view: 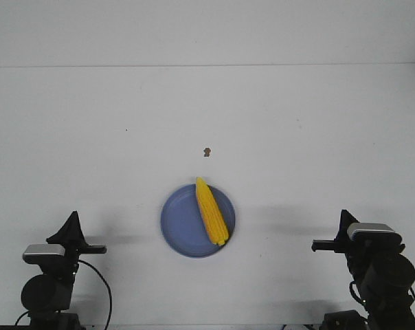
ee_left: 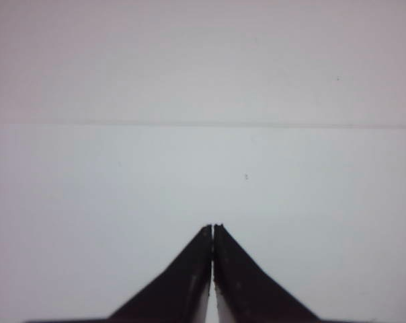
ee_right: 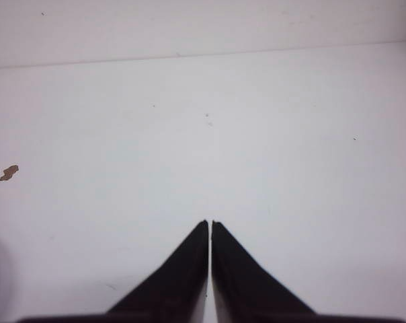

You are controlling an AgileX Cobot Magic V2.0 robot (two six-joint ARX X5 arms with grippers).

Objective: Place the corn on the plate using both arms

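Observation:
The yellow corn (view: 211, 212) lies on the round blue plate (view: 181, 227) in the middle of the white table, its tip over the plate's far rim and its thick end near the right rim. My left gripper (view: 73, 217) sits at the near left, well apart from the plate, shut with nothing in it. In the left wrist view the left gripper (ee_left: 212, 227) has its fingers pressed together over bare table. My right gripper (view: 343, 216) rests at the near right, also shut and empty. The right wrist view has the right gripper (ee_right: 210, 223) closed over bare table.
A small brown speck (view: 207, 152) lies on the table beyond the plate, and the same brown speck (ee_right: 9, 173) shows in the right wrist view. The table's far edge (view: 207, 65) meets a white wall.

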